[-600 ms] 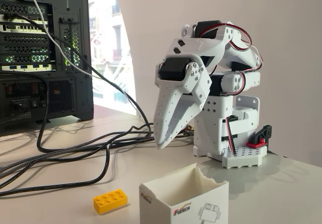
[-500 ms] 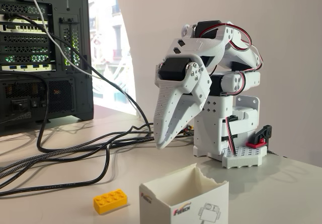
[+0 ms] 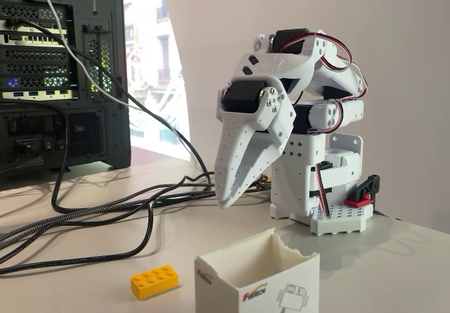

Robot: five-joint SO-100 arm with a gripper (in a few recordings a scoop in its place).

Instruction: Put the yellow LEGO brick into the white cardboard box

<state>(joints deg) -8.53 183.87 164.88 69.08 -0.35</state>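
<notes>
Hand hangs tip-down, apparently closed and empty, well above the table; the yellow LEGO brick lies below-left, long axis sideways, beside the white cardboard box.

You're at a desk by a window. Left of the pincer: open PC tower, trailing cables.

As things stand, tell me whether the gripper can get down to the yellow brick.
Probably yes. The yellow LEGO brick lies bare on the table, apart from the white cardboard box, and the gripper hangs above with nothing between.
</notes>
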